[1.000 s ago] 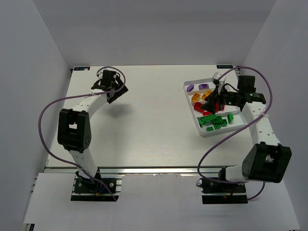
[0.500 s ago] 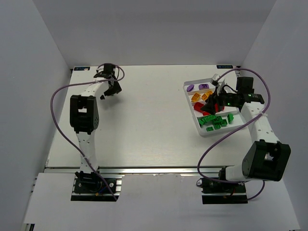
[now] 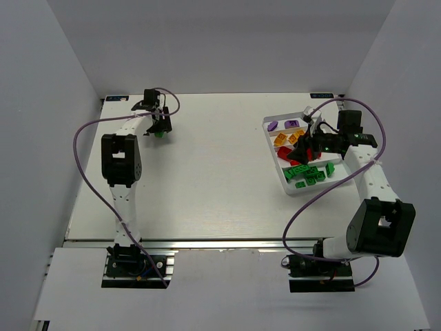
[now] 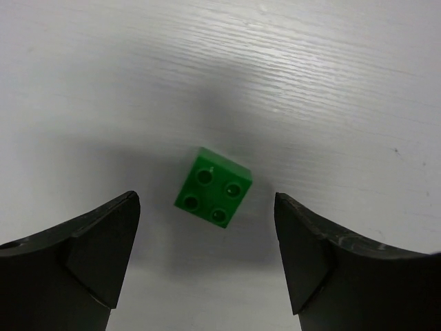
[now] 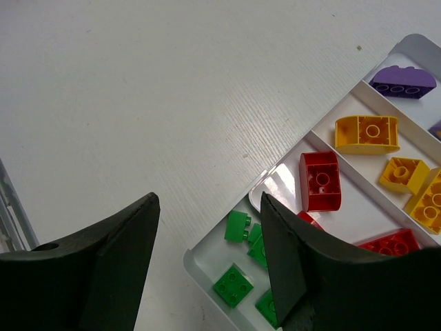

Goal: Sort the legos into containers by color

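White worktop (image 3: pixel 207 179) from overhead: left claw (image 3: pixel 160 127) hangs low, right claw (image 3: pixel 303 146) over the tray (image 3: pixel 270 140).

Left wrist: one green brick (image 4: pixel 213 187) lies between the spread fingers, untouched.

Right wrist: claw spread, empty. Ahead lie three yellow legos (image 5: pixel 367 133), three red legos (image 5: pixel 320 181) and two purple legos (image 5: pixel 403 81). The green legos (image 5: pixel 232 286) are partly hidden.

A robotics lab bench, most likely. A bare white table (image 3: pixel 207 179) is boxed in by plain white walls (image 3: pixel 48 138). A left arm (image 3: pixel 121 165) and a right arm (image 3: pixel 381 227) are bolted to a metal rail (image 3: pixel 220 243) at its near edge, and purple cables (image 3: pixel 75 148) loop loose above the table.
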You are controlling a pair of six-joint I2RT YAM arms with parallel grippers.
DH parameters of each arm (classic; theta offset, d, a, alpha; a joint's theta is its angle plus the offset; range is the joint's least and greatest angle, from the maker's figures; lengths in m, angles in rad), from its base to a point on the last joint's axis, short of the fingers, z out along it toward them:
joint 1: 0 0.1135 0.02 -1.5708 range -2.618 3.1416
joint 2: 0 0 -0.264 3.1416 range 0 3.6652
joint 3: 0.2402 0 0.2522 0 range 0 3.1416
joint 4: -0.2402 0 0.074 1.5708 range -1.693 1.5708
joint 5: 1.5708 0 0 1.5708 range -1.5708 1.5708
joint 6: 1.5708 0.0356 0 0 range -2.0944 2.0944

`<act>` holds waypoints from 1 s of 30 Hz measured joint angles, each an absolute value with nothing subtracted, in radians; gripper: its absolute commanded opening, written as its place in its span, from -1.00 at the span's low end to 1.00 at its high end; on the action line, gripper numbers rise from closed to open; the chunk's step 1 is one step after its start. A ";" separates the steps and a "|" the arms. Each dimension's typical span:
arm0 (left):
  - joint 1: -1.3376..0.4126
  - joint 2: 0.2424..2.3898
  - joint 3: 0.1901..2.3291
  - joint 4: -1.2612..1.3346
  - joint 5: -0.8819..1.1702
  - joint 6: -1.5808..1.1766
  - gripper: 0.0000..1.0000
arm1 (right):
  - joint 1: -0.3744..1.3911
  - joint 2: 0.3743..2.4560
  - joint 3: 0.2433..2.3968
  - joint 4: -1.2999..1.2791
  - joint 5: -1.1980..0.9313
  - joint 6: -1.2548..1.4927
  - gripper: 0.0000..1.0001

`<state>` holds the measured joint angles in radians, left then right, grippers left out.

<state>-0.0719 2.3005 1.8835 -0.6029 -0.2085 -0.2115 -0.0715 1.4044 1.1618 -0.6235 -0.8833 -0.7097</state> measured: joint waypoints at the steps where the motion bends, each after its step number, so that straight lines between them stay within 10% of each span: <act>1: -0.072 2.305 1.884 -0.595 -0.186 -0.196 0.75 | -0.072 1.404 1.162 -0.624 -0.882 -0.710 0.32; 12: -0.067 2.335 1.886 -0.534 -0.092 -0.108 0.56 | -0.072 1.404 1.162 -0.627 -0.858 -0.710 0.32; 23: -0.062 2.307 1.808 -0.432 -0.068 -0.118 -0.52 | -0.072 1.404 1.162 -0.627 -0.852 -0.710 0.32; 30: -0.071 2.167 1.600 -0.344 0.070 -0.215 -0.73 | -0.073 1.401 1.162 -0.615 -0.820 -0.686 0.14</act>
<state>-0.0711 2.1670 1.5997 -0.3435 0.0696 -0.2150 -0.0727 1.4010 1.1622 -0.6147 -0.8204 -0.6865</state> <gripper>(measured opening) 0.461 0.628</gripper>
